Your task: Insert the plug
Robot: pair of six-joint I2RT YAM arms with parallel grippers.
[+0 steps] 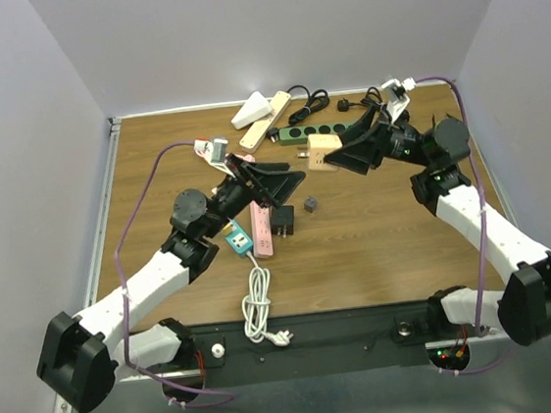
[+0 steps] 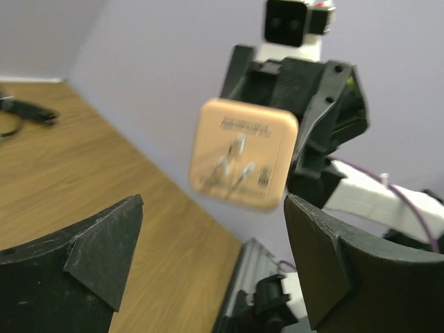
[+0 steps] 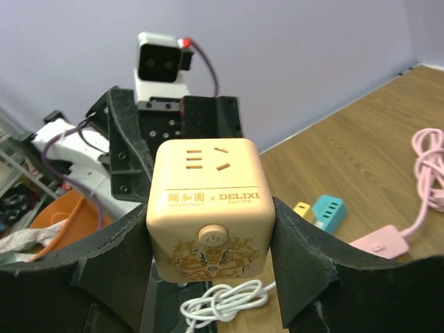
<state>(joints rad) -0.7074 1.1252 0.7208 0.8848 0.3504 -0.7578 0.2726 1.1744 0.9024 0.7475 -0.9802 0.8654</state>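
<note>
My right gripper [image 3: 211, 243] is shut on a peach cube plug [image 3: 207, 208], one black pad pressed on each side. The cube's top socket face and power button face the right wrist camera. In the left wrist view the same cube [image 2: 243, 154] hangs in the air ahead, blurred, its metal pins pointing toward my left gripper [image 2: 215, 243], which is open with nothing between its fingers. From above, the cube [image 1: 324, 152] is held over the back middle of the table by the right gripper [image 1: 336, 157], and the left gripper [image 1: 287, 179] is a short way to its left. A pink power strip [image 1: 261, 230] lies below the left gripper.
A black adapter [image 1: 283, 221] sits by the pink strip, with a teal socket block [image 1: 237, 238] to its left and a small dark cube [image 1: 311, 204] to its right. A coiled white cable [image 1: 258, 307] lies at the front. A green strip [image 1: 312, 129], cream strips [image 1: 266, 119] and black cords line the back.
</note>
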